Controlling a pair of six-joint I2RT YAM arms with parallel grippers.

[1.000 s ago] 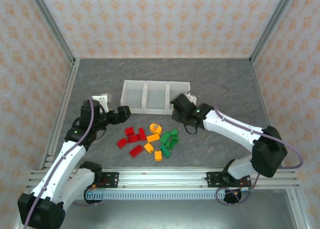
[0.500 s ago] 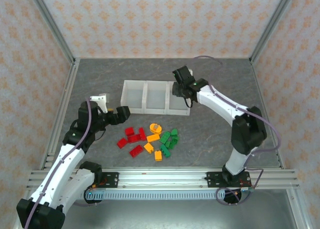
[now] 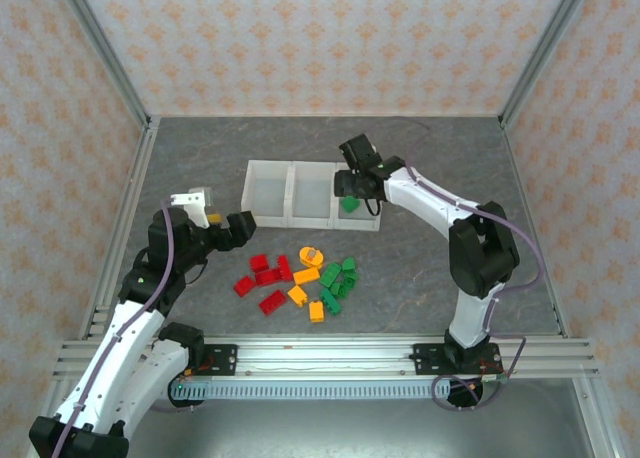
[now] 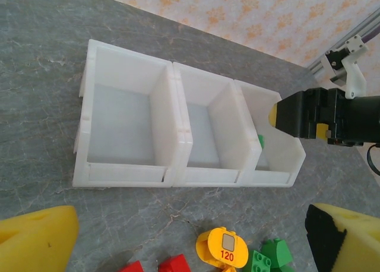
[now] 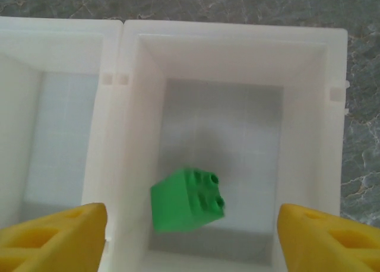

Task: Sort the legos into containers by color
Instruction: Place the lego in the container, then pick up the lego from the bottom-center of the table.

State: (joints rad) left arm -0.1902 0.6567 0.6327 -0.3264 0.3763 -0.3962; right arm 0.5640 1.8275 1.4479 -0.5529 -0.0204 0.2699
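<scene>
In the rightmost bin [image 5: 335, 135], green lego [image 5: 187, 202] lies loose, maybe tilted, under spread-apart right gripper [image 5: 190, 239]; left gripper [image 4: 193, 239] spread too.

White containers [image 3: 288, 194], red, orange and green legos [image 3: 306, 275], grey marbled table [image 3: 200, 158], peach floral-patterned walls [image 3: 320, 38].

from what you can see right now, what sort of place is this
Probably a small robot test cell: patterned panels in a metal frame box in a grey table, two arms are bolted to a rail at its near edge, and toy bricks lie near white bins.
</scene>
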